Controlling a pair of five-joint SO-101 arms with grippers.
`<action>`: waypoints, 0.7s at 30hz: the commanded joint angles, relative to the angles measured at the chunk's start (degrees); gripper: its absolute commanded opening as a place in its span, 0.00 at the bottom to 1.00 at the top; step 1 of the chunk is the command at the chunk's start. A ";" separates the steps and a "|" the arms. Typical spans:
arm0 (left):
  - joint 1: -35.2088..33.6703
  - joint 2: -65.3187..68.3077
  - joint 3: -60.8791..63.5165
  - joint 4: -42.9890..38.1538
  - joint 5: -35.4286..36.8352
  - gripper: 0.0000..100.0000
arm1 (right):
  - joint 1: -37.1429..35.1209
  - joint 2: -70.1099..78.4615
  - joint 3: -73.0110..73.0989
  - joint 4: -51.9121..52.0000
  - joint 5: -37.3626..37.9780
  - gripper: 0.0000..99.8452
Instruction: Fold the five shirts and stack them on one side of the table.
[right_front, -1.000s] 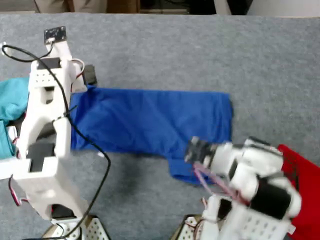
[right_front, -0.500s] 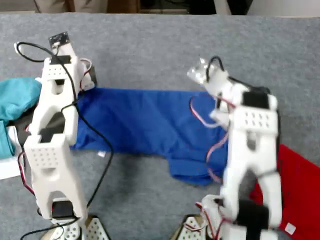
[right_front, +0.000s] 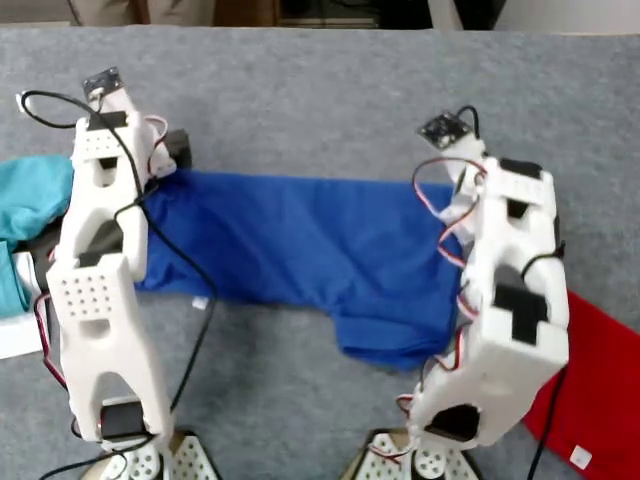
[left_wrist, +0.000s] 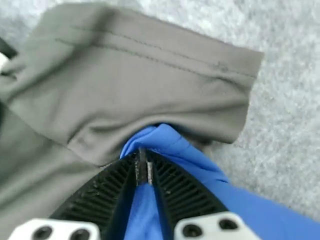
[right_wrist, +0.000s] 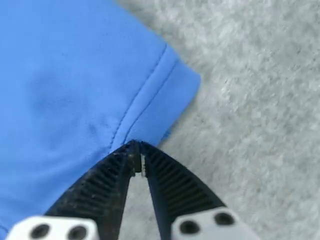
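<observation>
Now that we see it swung over from the near edge, right gripper (right_wrist: 136, 162): fingers pinching blue shirt (right_wrist: 75, 75) hem corner.
left gripper (left_wrist: 143, 167): pinching other corner, grey shirt (left_wrist: 140, 85) just past fingertips.
task: we judge both corners held, fold ready.

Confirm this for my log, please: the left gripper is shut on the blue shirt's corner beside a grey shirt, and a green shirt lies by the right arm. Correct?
Not quite: by the right arm lies a red shirt, not a green one, as the high view shows. The left gripper is indeed shut on the blue shirt's corner beside a grey shirt.
</observation>
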 joint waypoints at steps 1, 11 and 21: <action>-3.34 0.40 -2.02 -0.09 -0.35 0.02 | 1.19 0.75 -4.18 -0.79 1.05 0.01; -2.37 0.40 -15.03 13.01 -0.35 0.02 | 3.65 -4.26 -6.99 1.93 1.05 0.01; -0.35 0.22 -40.53 34.11 -4.57 0.02 | 3.47 -28.35 -3.47 15.30 11.96 0.01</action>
